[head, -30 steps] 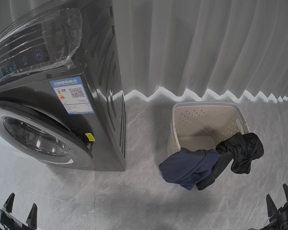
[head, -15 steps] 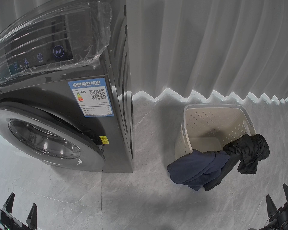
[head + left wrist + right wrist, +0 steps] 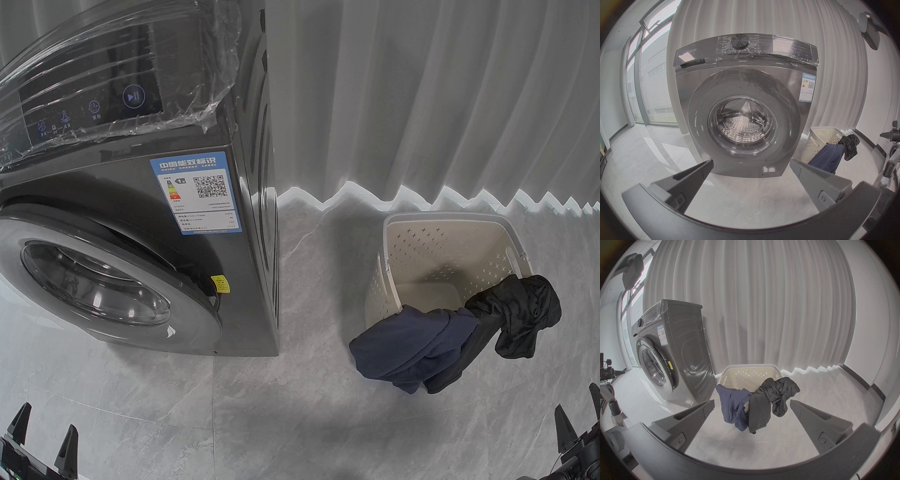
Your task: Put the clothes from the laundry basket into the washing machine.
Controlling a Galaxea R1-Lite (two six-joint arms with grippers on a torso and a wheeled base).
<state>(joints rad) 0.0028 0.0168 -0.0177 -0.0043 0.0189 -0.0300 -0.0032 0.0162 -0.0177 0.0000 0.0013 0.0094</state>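
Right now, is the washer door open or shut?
Open a little: the door stands slightly off the front of the washer, with a dark gap at its rim in the head view.

Washer point(image 3: 250, 250) in dark metallic grey, with a blue-and-white label point(image 3: 195, 192) on its front and a small yellow sticker point(image 3: 220, 284) below. Basket point(image 3: 450, 250) is cream, its walls dotted with little star-shaped holes. One navy garment point(image 3: 406, 347), two black garments point(image 3: 525, 309). Curtain point(image 3: 437, 94) white; floor point(image 3: 300, 412) pale grey, marble-veined.
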